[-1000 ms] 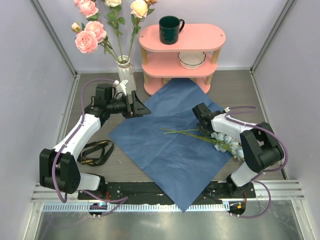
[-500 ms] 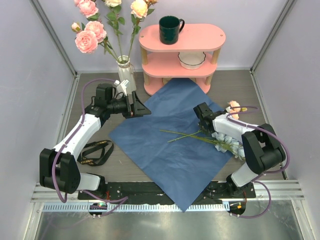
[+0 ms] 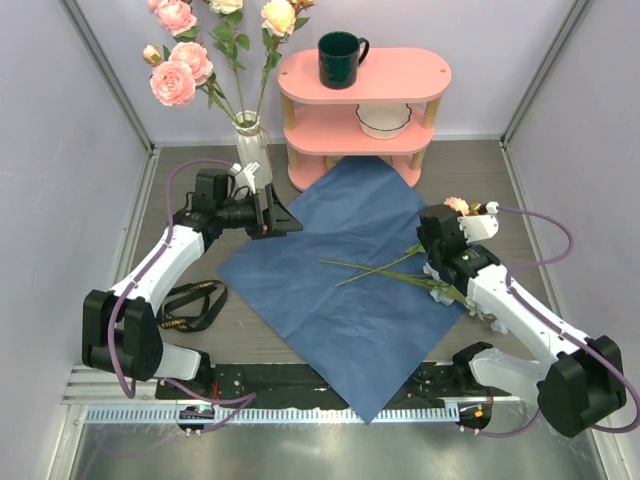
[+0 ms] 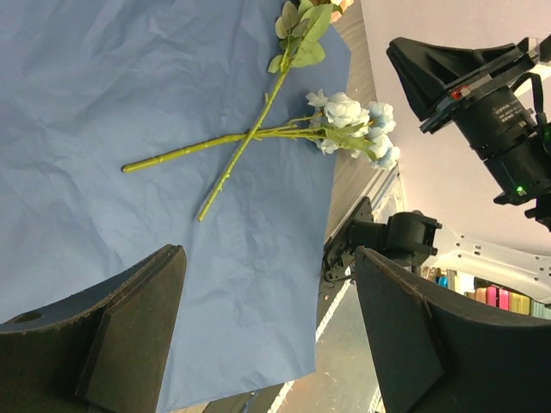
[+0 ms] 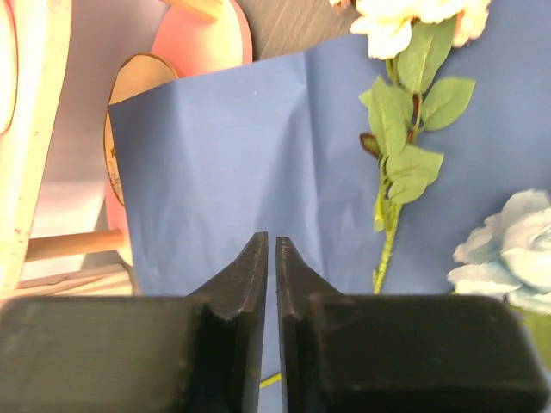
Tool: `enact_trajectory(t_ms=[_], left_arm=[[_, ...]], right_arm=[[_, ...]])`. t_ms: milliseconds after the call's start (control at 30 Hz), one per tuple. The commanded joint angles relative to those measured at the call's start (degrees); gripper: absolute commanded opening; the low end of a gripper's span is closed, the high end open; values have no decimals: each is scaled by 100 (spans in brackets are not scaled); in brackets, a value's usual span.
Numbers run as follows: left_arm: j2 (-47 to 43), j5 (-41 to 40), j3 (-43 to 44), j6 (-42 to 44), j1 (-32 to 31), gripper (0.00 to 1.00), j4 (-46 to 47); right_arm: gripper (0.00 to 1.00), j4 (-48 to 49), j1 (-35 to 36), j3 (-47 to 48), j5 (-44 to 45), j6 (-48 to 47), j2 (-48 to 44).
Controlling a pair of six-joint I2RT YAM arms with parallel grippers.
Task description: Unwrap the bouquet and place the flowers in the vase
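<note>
The blue paper sheet (image 3: 340, 285) of the bouquet lies spread flat on the table. Two flowers lie crossed on it: a pale blue cluster (image 4: 353, 129) and a cream rose (image 5: 413, 17) on a leafy stem (image 5: 387, 232). The cream vase (image 3: 250, 140) stands at the back left with several pink and peach roses (image 3: 180, 70) in it. My left gripper (image 3: 265, 212) hovers open over the sheet's left corner, next to the vase, and holds nothing (image 4: 267, 327). My right gripper (image 3: 436, 222) is shut and empty above the sheet (image 5: 275, 245), left of the rose stem.
A black ribbon (image 3: 190, 305) lies on the table left of the sheet. The pink three-tier shelf (image 3: 360, 110) stands behind the sheet with a dark green mug (image 3: 340, 58) on top and a white bowl (image 3: 383, 120) below. Enclosure walls stand on both sides.
My right gripper has shut and pulled up and right off the stems. The rose stem has swung, its bloom now at the sheet's right edge. The left arm stayed still.
</note>
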Motion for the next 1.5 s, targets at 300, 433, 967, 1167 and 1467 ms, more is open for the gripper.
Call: enact_trajectory(t_ms=[300, 433, 967, 1167, 1467], left_arm=[[103, -104, 175, 324, -204, 83, -324], [103, -86, 175, 332, -213, 83, -324], [67, -113, 193, 341, -213, 83, -359], [67, -157, 193, 376, -222, 83, -394], [103, -139, 193, 359, -221, 83, -377]], right_arm=[[63, -874, -124, 1219, -371, -432, 1947], [57, -1455, -133, 1694, -626, -239, 2706], [48, -1842, -142, 1844, -925, 456, 3682], [18, -1983, -142, 1949, -724, 500, 3542], [1, -1266, -124, 1224, 770, -130, 1034]])
